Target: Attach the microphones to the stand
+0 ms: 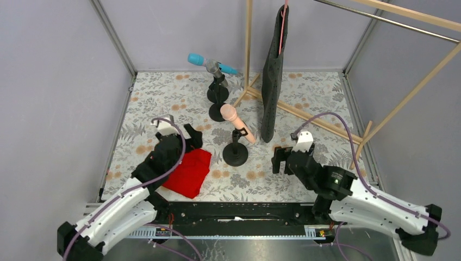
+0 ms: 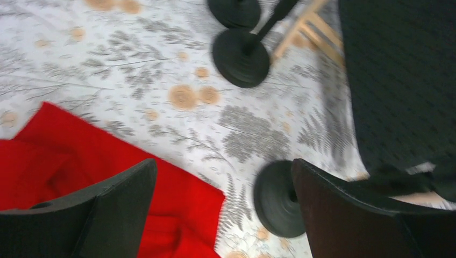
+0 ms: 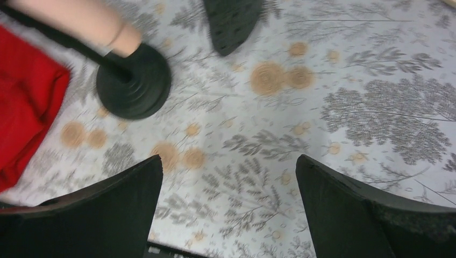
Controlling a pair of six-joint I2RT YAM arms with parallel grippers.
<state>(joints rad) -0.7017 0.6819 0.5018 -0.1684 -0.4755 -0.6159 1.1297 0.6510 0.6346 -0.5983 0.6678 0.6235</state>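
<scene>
Left tool is held wide open, empty, over the edge of the red cloth. Right tool is spread wide, empty, above the tabletop. Peach-pink microphone is seen tilted on the near stand, and cyan-blue microphone on the far stand.

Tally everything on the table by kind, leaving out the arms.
Microphones: 3, cyan-blue, grey, peach-pink
Stands: 3, near, middle, far
Red cloth: 1
Dark hanging garment: 1
Wooden rack: 1
Total: 9
</scene>
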